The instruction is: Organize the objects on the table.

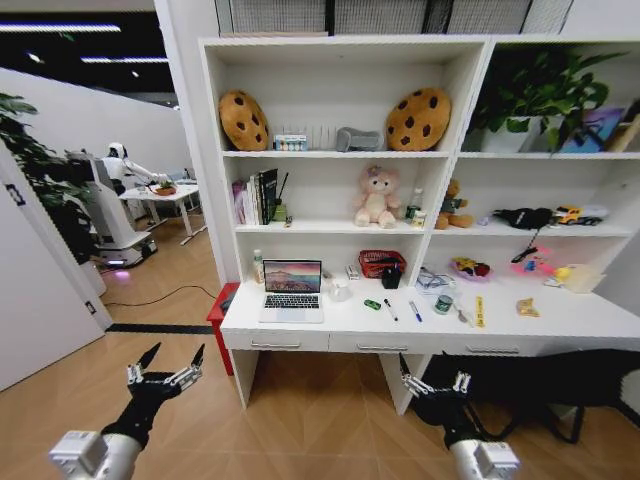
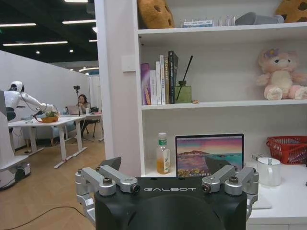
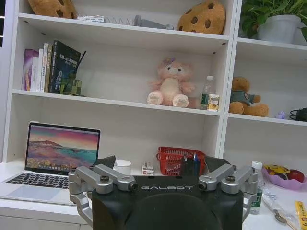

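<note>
The robot is standing back from the desk (image 1: 560, 322), which is running across the middle of the head view, and both arms are hanging low in the foreground, well short of it. The left tool (image 1: 165, 358) is sitting at the lower left with its fingers spread wide and nothing between them; the right tool (image 1: 432, 381) at the lower centre-right is likewise open and empty. Both appear to be held ready and facing the desk, likely so the wrist cameras are taking in the work area before any reach.

On the desk, the laptop (image 1: 292, 290) is standing open at the left end, screen lit. Right of centre, the small items are lying loosely: a small green object, a black pen (image 1: 390, 310), a blue pen (image 1: 415, 311) and a small round tin (image 1: 443, 304). They are scattered rather than grouped, so the tidying looks not yet begun. A red basket (image 1: 381, 263) is sitting behind them against the shelf back.
</note>
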`<state>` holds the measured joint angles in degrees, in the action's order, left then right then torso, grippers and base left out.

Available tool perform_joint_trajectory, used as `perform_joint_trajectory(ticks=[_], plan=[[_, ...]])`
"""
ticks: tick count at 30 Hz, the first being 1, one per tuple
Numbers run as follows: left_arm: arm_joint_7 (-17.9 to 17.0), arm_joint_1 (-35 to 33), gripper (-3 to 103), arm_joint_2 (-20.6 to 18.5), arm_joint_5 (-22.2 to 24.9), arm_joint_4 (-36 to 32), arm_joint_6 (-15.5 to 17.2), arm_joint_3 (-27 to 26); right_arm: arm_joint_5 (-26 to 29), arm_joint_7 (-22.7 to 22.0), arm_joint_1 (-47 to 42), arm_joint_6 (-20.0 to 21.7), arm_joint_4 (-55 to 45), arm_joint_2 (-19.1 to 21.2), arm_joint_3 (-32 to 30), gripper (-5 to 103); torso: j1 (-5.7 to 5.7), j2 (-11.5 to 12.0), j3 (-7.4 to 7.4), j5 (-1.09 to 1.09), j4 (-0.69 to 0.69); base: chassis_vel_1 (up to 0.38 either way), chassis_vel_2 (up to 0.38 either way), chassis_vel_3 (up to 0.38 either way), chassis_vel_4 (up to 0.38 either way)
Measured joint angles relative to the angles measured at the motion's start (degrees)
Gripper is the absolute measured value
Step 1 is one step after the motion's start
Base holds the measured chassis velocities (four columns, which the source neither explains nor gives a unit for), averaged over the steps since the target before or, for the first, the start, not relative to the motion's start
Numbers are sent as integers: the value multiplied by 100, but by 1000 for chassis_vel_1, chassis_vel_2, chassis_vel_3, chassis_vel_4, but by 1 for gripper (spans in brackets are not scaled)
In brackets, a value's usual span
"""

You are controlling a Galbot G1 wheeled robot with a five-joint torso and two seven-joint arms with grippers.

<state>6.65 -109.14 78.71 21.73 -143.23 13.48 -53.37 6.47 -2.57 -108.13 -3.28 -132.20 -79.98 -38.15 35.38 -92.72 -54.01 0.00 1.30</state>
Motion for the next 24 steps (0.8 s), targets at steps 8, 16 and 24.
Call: perform_joint_trajectory(ticks=[8,16,24], plan=[[0,-12,99,14,12,0,-2,-23,-17,12,3,24,-2,-2,4,100,0,0,0,0,0,0,0,0,0],[16,-50,99,25,8,0,-30,-52,-62,47,-6,22,-121,-40,-24,100,0,0,0,0,0,0,0,0,0],[-3,-45,99,36,26,-1,-71,-68,-14,-4,-1,2,-95,-22,-60,100,0,0,0,0,0,0,0,0,0]])
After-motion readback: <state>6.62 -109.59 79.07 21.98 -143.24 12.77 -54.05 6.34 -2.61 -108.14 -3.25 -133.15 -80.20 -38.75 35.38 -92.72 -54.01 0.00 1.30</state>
